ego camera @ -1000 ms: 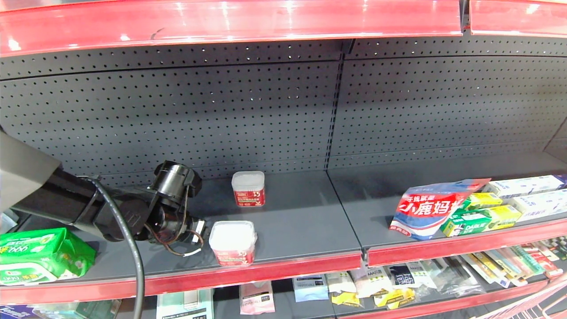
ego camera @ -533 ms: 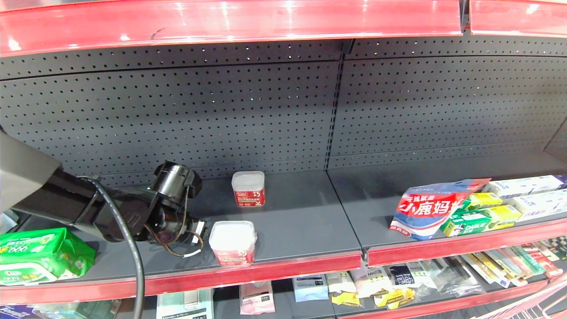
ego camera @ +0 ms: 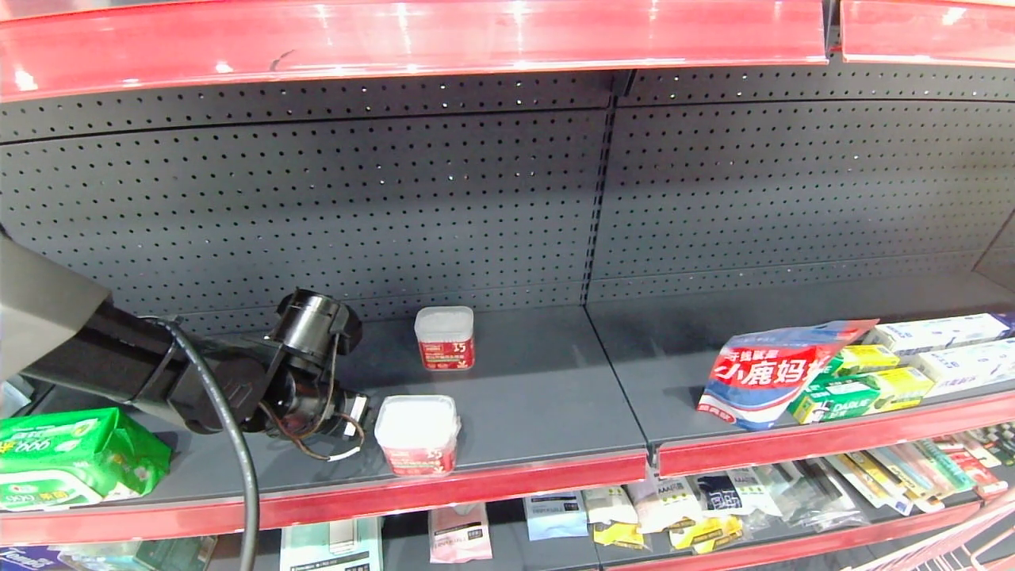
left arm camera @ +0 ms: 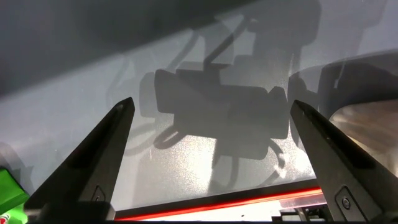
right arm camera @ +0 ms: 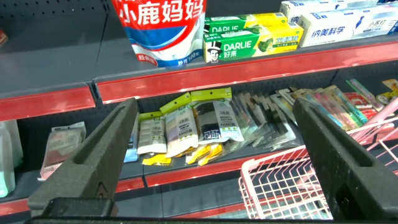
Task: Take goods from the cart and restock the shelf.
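Left gripper [left arm camera: 211, 104] jaws apart, empty, just beside front tub [ego camera: 417, 434]. Tub upright at shelf [ego camera: 539, 412] front edge, label outward, lined up ahead of rear tub [ego camera: 445, 338]. Right gripper [right arm camera: 214, 102] also apart, empty, low near pink cart [right arm camera: 292, 186], probably staged for next pick.

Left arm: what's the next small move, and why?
Probably draw the left pincer straight back off the shelf. Its jaws are open and empty, and the front tub stands upright beside it, apparently already placed.
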{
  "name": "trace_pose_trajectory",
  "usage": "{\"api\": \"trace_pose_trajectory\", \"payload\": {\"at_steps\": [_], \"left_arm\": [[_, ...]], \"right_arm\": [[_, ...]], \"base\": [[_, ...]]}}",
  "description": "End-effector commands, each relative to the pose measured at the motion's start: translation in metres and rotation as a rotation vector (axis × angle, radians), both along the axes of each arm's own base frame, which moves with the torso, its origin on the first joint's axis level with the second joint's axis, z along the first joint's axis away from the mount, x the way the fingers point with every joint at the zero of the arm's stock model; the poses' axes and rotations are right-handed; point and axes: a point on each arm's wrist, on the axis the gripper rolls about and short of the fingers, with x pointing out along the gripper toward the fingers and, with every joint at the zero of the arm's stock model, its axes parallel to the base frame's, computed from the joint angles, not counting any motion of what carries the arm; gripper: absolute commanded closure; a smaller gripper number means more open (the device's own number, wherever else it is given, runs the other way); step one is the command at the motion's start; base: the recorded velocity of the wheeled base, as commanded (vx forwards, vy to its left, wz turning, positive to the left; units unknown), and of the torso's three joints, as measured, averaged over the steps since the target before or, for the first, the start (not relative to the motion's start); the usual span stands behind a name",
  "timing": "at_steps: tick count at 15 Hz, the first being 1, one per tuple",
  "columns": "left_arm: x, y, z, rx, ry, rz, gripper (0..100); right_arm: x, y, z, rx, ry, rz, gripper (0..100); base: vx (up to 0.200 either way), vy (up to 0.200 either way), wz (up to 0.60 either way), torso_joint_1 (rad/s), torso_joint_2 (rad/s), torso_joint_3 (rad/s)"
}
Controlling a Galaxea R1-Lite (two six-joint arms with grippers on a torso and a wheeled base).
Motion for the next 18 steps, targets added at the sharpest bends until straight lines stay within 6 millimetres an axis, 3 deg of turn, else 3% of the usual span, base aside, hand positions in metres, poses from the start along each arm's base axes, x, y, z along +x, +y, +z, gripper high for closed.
{"api": "trace_pose_trajectory", "payload": {"at_steps": [1, 14, 18], "left_arm": [[0.0, 0.0, 0.0, 0.0, 0.001, 0.001, 0], [-0.005, -0.001, 0.001, 0.0, 0.003, -0.011, 0], [-0.015, 0.023, 0.037, -0.03, -0.084, 0.045, 0]], "right_arm": [[0.0, 0.0, 0.0, 0.0, 0.001, 0.0, 0], [0.0, 0.0, 0.0, 0.0, 0.001, 0.0, 0], [0.0, 0.0, 0.0, 0.0, 0.001, 0.0, 0]], "base": [[0.0, 0.0, 0.0, 0.0, 0.0, 0.0], [0.0, 0.0, 0.0, 0.0, 0.0, 0.0], [0.0, 0.0, 0.0, 0.0, 0.0, 0.0]]}}
